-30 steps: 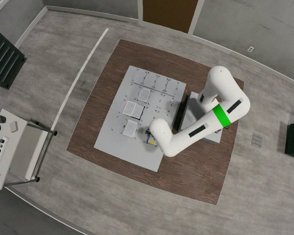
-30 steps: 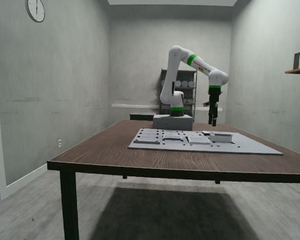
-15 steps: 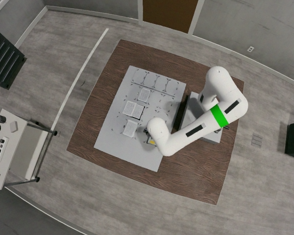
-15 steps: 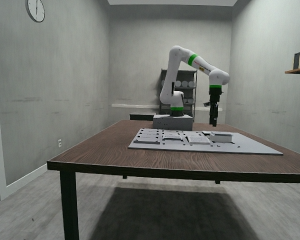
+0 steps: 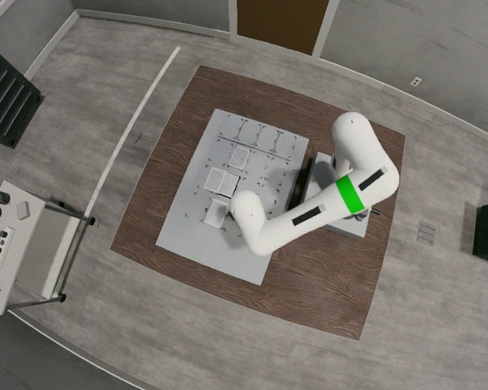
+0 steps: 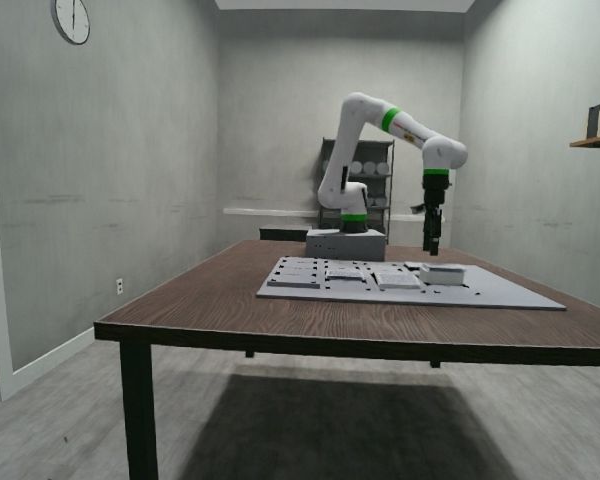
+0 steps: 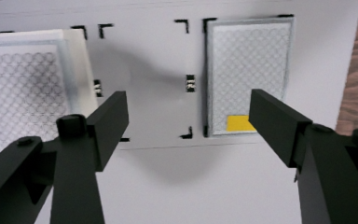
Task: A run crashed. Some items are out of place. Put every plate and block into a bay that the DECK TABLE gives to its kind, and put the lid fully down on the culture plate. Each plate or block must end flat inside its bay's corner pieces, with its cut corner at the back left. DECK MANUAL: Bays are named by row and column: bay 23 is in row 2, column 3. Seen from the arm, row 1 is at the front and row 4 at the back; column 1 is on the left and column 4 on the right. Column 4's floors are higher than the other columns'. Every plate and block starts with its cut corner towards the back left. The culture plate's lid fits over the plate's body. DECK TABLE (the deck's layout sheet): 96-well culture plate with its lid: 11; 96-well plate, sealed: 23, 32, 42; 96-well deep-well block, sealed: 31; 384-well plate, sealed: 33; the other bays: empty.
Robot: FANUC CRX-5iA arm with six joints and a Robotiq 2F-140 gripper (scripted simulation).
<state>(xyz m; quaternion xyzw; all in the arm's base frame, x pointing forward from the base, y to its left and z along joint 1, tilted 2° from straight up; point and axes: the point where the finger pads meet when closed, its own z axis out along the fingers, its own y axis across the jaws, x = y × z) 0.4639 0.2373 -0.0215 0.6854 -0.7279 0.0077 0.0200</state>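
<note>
My gripper [image 6: 430, 252] [image 7: 188, 105] is open and empty, high above bay 21; no plate is between its fingers. A plate with a yellow label [image 7: 248, 70] lies in bay 11, apparently the culture plate; its lid cannot be told apart, and my right finger hides its lower right corner. The tall deep-well block [image 5: 215, 213] [image 6: 442, 276] [image 7: 18, 93] stands at bay 31. One plate [image 5: 229, 184] lies at bay 32. Another plate [image 5: 214, 179] [image 6: 397, 280] sits beside it at the back, seemingly forward of bay 42's corners. One plate [image 5: 239, 157] [image 6: 344, 274] lies at bay 33. Their kinds are unclear.
The grey deck board [image 5: 227, 260] [image 6: 517, 297] lies on the brown table [image 5: 333, 293] [image 6: 212, 315]. Column 4's raised strip [image 6: 293, 284] stands on the far side of the deck from my gripper. The arm's pedestal [image 6: 347, 246] stands at the front.
</note>
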